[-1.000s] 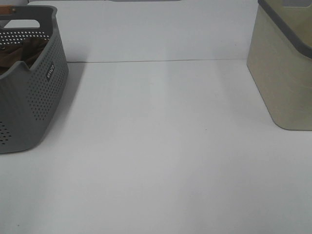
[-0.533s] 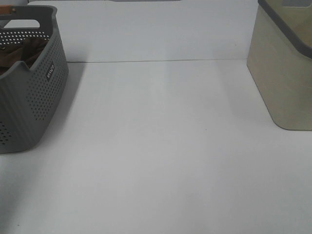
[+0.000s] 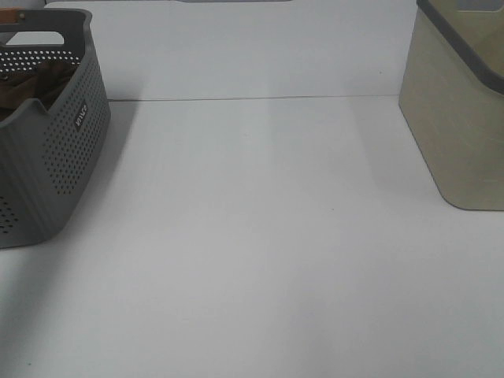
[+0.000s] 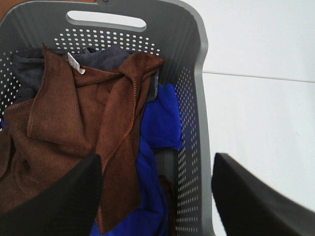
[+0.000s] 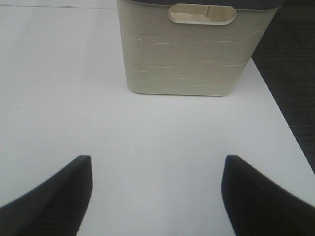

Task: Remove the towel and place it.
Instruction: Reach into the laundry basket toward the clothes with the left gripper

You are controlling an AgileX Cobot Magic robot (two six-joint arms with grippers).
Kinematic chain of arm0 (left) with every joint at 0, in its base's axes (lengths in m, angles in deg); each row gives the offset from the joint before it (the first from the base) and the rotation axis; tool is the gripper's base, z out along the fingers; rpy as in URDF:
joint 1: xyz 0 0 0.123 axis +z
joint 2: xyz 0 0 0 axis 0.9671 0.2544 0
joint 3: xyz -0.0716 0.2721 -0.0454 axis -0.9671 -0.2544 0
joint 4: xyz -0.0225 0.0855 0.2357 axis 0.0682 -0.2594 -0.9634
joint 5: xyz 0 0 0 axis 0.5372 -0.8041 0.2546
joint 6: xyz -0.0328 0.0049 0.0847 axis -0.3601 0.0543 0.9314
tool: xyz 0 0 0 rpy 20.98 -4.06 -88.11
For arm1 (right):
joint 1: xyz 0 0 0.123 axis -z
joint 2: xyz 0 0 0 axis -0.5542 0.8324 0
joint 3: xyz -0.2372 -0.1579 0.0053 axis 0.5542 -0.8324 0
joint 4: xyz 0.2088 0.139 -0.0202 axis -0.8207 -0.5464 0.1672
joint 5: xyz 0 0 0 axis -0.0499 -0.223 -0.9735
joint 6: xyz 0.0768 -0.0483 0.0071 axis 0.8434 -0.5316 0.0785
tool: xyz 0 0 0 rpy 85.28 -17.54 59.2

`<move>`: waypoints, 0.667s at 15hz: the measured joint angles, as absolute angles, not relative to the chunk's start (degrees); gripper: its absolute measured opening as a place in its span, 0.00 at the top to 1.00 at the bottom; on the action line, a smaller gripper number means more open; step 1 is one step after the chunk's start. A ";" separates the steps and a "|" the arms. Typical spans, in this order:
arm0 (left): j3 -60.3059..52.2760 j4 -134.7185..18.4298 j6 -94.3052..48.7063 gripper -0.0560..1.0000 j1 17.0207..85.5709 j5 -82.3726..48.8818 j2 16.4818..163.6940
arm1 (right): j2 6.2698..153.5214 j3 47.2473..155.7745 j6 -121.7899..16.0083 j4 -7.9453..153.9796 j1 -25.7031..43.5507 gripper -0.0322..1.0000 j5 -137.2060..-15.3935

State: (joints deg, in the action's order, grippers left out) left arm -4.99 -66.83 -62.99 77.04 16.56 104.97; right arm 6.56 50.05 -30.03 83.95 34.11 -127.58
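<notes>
spotter: where is the towel point(image 4: 74, 128)?

operator: i see it crumpled inside the grey perforated basket point(image 4: 197, 73), on top of the pile, with its white label point(image 4: 76, 63) up near the wall that has the handle slot. a blue cloth point(image 4: 162, 123) lies beside and under it. a dark grey cloth point(image 4: 27, 69) sits behind it against that same wall.

spotter: and the jaws?

operator: my left gripper point(image 4: 157, 162) hangs over the basket with its jaws spread wide, gripping nothing. one finger is over the towel, the other over the white table point(image 4: 256, 123) just outside the basket wall. i can't tell whether that first finger touches the cloth. my right gripper point(image 5: 157, 162) is spread wide too, holding nothing, above the table and facing the beige bin point(image 5: 187, 54) with its cut-out handle.

spotter: layout?

operator: from the high camera, basket and bin stand well apart, at opposite sides of the table.
</notes>
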 joint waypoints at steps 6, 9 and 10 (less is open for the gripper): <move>23.31 -67.12 -63.28 0.36 83.68 35.75 127.02 | 6.56 50.05 -30.03 83.95 34.11 0.29 -127.58; 35.57 -67.17 -65.62 0.36 87.98 38.16 137.68 | 6.56 50.05 -30.03 83.95 34.11 0.29 -127.58; 37.92 -67.23 -65.91 0.36 88.72 38.04 139.92 | 6.56 50.05 -30.03 83.95 34.11 0.29 -127.58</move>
